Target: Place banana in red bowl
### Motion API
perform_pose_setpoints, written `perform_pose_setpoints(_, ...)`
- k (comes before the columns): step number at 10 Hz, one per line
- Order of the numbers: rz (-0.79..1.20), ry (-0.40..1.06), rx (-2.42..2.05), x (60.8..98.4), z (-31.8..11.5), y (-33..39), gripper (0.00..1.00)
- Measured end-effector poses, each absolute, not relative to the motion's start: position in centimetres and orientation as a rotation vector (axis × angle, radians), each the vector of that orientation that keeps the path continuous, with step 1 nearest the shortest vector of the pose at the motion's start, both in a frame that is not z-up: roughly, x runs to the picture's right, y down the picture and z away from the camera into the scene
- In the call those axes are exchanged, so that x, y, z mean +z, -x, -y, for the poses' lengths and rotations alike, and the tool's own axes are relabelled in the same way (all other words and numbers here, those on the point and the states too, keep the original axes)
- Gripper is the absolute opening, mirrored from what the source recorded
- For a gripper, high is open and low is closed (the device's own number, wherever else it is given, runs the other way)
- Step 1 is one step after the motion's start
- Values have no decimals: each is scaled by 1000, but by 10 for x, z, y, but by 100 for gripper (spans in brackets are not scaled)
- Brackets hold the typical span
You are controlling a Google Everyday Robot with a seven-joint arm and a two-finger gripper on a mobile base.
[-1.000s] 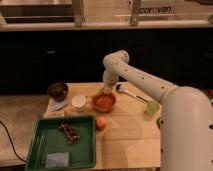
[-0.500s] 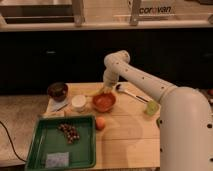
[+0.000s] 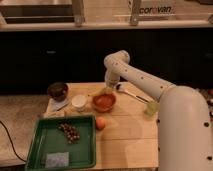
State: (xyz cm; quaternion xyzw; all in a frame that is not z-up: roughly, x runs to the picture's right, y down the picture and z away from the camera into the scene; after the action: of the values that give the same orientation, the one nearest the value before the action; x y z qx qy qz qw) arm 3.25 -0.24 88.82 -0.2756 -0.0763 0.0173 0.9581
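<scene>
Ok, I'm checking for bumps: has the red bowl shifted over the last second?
No. The red bowl sits close beside the white cup, as before; the gripper hangs over its far rim.

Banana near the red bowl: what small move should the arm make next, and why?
Probably finish opening the gripper, then nudge the banana a little toward the middle of the red bowl. The banana appears to lie at the bowl's far rim, right under the gripper, not clearly inside the bowl.
</scene>
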Motion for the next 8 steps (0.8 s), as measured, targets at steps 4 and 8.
perform_pose_setpoints(4, 154, 585, 62, 892, -1, -34, 80)
perform_pose_setpoints(8, 155, 610, 90, 896, -2, -38, 80)
